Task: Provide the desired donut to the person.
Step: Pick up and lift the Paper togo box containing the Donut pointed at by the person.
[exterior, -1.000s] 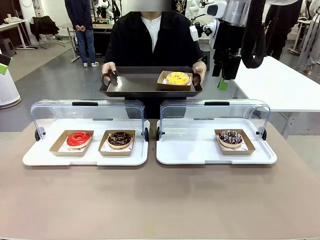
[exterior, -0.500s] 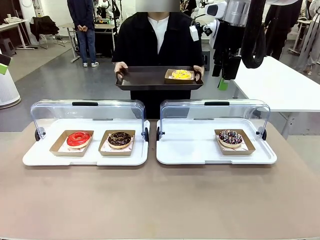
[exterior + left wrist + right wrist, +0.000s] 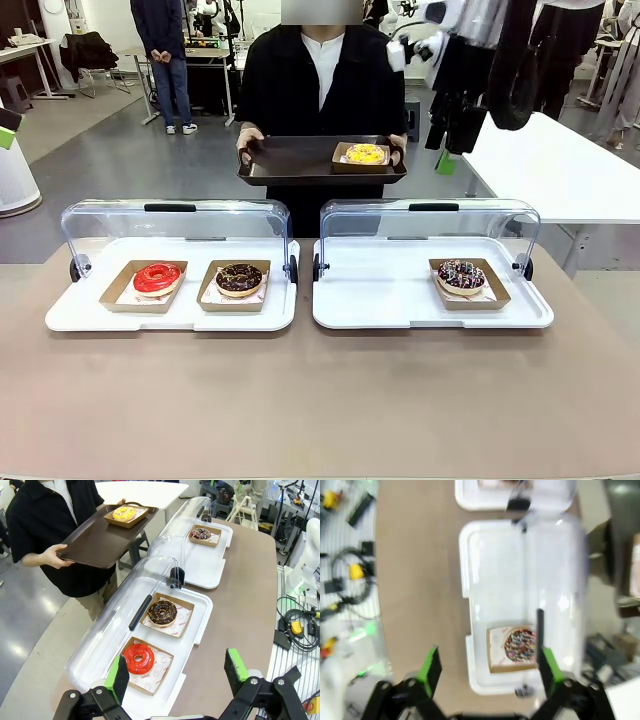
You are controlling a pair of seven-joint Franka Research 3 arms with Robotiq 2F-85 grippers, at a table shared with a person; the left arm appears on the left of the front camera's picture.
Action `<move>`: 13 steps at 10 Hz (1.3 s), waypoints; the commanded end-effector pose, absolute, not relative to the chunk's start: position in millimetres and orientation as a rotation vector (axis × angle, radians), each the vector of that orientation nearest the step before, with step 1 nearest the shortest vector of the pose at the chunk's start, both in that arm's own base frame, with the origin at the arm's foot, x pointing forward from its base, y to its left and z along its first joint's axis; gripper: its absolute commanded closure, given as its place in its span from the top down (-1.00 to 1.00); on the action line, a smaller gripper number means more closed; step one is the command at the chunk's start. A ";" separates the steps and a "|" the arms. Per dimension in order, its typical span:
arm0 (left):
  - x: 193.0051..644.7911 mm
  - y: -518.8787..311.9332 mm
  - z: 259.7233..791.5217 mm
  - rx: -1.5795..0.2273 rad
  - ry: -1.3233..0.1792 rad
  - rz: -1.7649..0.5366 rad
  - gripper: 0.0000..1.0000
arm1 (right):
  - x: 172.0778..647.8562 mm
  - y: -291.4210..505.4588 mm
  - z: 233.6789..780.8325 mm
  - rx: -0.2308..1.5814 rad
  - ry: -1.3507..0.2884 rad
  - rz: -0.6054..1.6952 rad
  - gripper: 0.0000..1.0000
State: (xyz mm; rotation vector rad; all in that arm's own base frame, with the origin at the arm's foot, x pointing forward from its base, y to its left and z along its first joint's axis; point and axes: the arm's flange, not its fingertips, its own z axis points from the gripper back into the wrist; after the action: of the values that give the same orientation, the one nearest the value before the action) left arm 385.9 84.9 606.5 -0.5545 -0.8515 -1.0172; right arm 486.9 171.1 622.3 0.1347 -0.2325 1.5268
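Person retreats toward 12 o'clock with tray; yellow donut seems light, soft, fragile; grip its carton rim; left pincer, right pincer both released.

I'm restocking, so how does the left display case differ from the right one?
The left display case holds two donuts, a red-glazed donut and a chocolate donut; the right display case holds one sprinkled donut. The left one's boxes sit side by side; the right one's box sits toward its right end, its left half bare. Both have white bases and clear lids rolled open.
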 end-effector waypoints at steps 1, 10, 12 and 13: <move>386.2 83.5 607.0 -0.564 -0.862 -1.012 1.00 | 493.6 116.0 627.3 0.371 -0.386 1.488 1.00; 386.2 83.5 607.0 -0.564 -0.862 -1.012 1.00 | 461.3 -47.9 570.8 0.795 -0.707 1.304 1.00; 386.2 83.5 607.0 -0.564 -0.862 -1.012 1.00 | 463.3 -61.7 556.0 0.886 -0.781 1.270 1.00; 386.2 83.5 607.0 -0.564 -0.862 -1.012 1.00 | 467.2 -66.3 550.7 0.909 -0.838 1.275 1.00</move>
State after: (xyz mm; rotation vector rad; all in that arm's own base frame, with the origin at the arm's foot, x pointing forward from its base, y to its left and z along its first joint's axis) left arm 385.9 84.8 606.5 -0.5545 -0.8515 -1.0174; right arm 464.5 -67.0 555.3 0.8617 -0.7561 1.2566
